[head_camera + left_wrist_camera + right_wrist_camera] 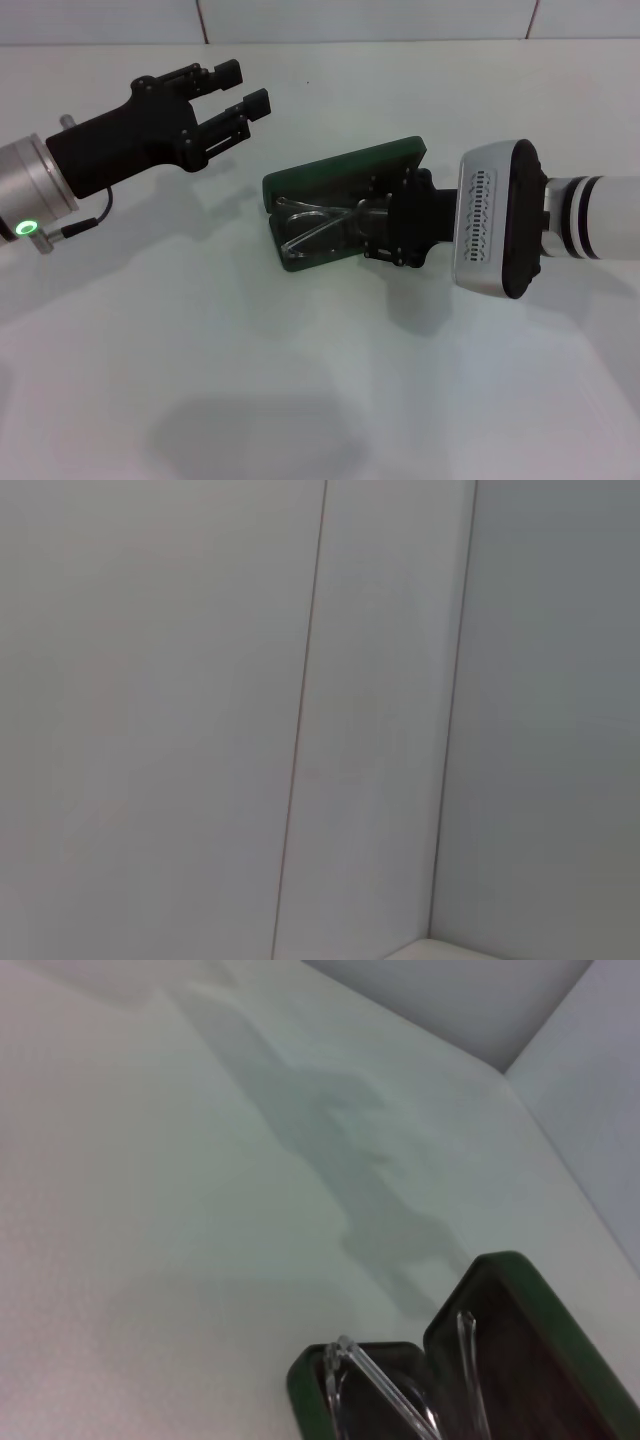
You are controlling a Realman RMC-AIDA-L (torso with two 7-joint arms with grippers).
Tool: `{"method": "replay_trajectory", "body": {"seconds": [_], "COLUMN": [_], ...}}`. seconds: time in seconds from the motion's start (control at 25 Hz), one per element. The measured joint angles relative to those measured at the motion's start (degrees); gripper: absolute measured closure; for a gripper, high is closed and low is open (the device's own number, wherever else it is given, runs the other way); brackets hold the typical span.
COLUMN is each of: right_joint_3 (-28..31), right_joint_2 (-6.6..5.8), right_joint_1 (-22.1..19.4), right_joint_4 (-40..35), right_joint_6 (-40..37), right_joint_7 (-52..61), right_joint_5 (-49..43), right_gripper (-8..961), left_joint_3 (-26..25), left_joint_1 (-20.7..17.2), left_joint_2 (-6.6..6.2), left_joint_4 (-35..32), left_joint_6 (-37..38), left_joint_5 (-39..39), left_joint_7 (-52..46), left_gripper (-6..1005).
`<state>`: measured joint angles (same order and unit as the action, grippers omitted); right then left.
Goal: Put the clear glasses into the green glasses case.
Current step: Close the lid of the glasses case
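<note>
The green glasses case (345, 165) lies open at the table's middle, lid tilted back. The clear glasses (310, 235) rest inside its lower half, lens toward the left end and arms running right. My right gripper (375, 228) reaches in from the right and sits at the case's right end, against the ends of the arms. The right wrist view shows the green glasses case (540, 1300) rim and the clear glasses (365, 1380) arms rising out of it. My left gripper (235, 95) hovers open above the table, up and left of the case, holding nothing.
White table (300, 380) all around the case, with a white wall (350, 20) along the far edge. The left wrist view holds only wall panels (200, 720) and a corner of the table.
</note>
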<state>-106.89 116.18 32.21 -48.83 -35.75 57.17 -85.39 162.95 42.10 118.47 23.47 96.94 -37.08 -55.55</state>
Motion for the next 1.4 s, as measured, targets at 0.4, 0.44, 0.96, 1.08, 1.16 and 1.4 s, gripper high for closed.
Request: {"method": "replay_trajectory", "body": {"seconds": [0.4, 0.44, 0.96, 1.08, 1.16, 1.4], "right_joint_3": [0.68, 1.0, 3.64, 3.47, 3.36, 6.98], "right_joint_2": [-0.2, -0.27, -0.04, -0.02, -0.05, -0.31], "right_joint_1": [-0.71, -1.32, 0.3, 0.97, 1.19, -2.13], "right_joint_4": [-1.05, -1.84, 1.4, 2.19, 2.51, -1.81], "right_joint_6": [-0.53, -1.01, -6.69, -6.75, -6.78, -9.4], "right_joint_7": [0.14, 0.06, 0.28, 0.9, 1.07, 0.79], "right_joint_5": [0.06, 0.06, 0.12, 0.15, 0.15, 0.37], "right_gripper": [468, 468, 465, 464, 464, 462], "left_joint_3": [0.0, 0.0, 0.0, 0.0, 0.0, 0.0], "left_joint_1": [-0.06, -0.11, 0.04, 0.09, 0.09, 0.05], "left_joint_2": [0.31, 0.34, 0.45, 0.45, 0.48, 0.56], "left_joint_4": [0.0, 0.0, 0.0, 0.0, 0.0, 0.0], "left_joint_6": [-0.59, -0.61, -0.62, -0.62, -0.63, -0.53], "left_joint_5": [0.0, -0.01, -0.03, -0.04, -0.04, -0.3], "left_joint_7": [0.33, 0.33, 0.09, 0.03, -0.01, -0.08], "left_gripper": [403, 403, 397, 396, 395, 393]}}
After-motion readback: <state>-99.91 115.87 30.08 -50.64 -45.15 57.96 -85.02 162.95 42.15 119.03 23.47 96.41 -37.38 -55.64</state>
